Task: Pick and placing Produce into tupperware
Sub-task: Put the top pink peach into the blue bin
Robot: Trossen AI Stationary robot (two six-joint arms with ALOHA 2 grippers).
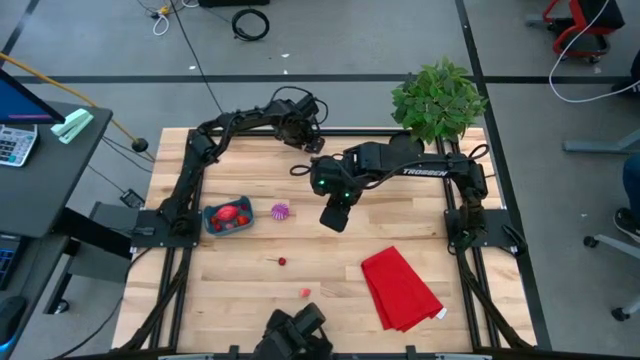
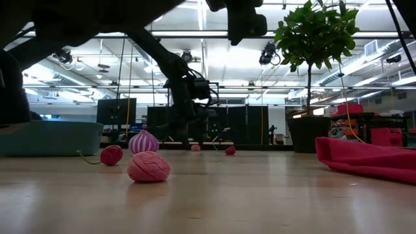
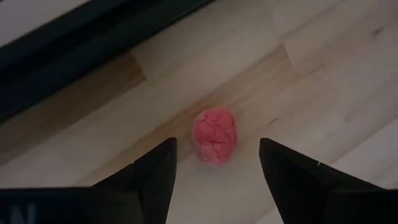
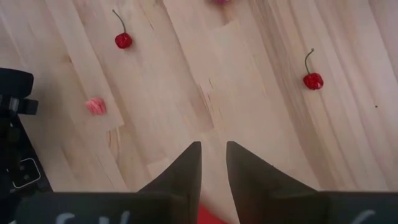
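The teal tupperware (image 1: 212, 222) sits on the table's left side with red produce (image 1: 230, 213) in it. Loose produce lies on the wood: a purple-and-white piece (image 1: 280, 211), a cherry (image 1: 282, 262), a pink piece (image 1: 305, 293) and a second cherry (image 4: 313, 79). My left gripper (image 3: 217, 158) is open near the far edge, its fingers on either side of a wrinkled pink piece (image 3: 214, 135) without touching it. My right gripper (image 4: 213, 158) hangs above the table's middle (image 1: 335, 215), its fingers a narrow gap apart with nothing between the tips.
A folded red cloth (image 1: 400, 290) lies toward the near right. A potted plant (image 1: 435, 100) stands at the far right corner. The table's black frame (image 3: 74, 56) runs just beyond the left gripper. A black camera mount (image 1: 292, 335) sits at the near edge.
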